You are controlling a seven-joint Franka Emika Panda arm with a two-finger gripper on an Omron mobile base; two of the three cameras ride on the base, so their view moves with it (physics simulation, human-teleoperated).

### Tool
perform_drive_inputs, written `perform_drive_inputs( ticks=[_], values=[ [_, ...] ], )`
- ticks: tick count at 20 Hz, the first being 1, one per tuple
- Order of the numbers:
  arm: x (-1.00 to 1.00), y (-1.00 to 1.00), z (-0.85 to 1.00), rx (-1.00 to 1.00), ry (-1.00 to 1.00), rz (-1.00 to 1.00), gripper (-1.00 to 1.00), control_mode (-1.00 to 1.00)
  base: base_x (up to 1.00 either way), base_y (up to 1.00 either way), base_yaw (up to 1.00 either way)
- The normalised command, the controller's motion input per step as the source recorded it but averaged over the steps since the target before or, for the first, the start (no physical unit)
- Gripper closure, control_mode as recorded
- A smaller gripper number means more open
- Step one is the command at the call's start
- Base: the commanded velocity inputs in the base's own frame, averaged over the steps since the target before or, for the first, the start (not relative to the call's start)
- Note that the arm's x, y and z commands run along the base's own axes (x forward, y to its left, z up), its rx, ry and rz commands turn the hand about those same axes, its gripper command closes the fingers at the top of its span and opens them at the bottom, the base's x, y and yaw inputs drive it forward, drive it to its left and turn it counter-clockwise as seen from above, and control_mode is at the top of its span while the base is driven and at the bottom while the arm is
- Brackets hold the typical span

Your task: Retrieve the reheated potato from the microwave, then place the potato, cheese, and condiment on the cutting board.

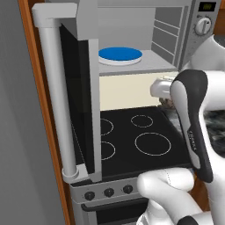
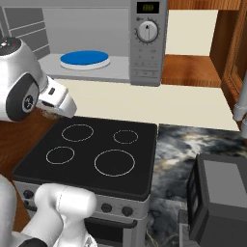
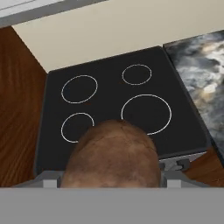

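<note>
So the potato [image 3: 113, 154] is out of the microwave [image 2: 147, 43] and sitting between the gripper [image 3: 105, 181] jaws, which are spread fairly wide and pinching it on both sides; in the hand view the brown lump sits between the fingers, which show on either side. Behind and above the gripper the microwave door [image 1: 79, 101] hangs open and the blue plate [image 1: 120, 55] inside sits bare, so I'd say the retrieval step is basically done and we're in the carry phase. Right below the gripper is the black stovetop [image 3: 118, 105], with the marbled desk [image 3: 199, 83] off to one side of it. I can't spot the cutting board, cheese or condiment anywhere around the gripper, so the next move probably calls for swinging or driving toward wherever the board is, keeping the pinch firm since a round potato could roll out, then lowering it flat onto the board before letting go.
</note>
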Motion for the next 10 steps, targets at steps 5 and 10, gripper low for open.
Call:
perform_drive_inputs(
  ticks=[5,10],
  values=[
    [0.27,0.00,-0.50,0.01,0.12,0.00,1.00,-1.00,0.00,0.00,0.00],
    [-0.29,0.00,-0.20,0.00,0.00,0.00,1.00,-1.00,0.00,0.00,0.00]
  ],
)
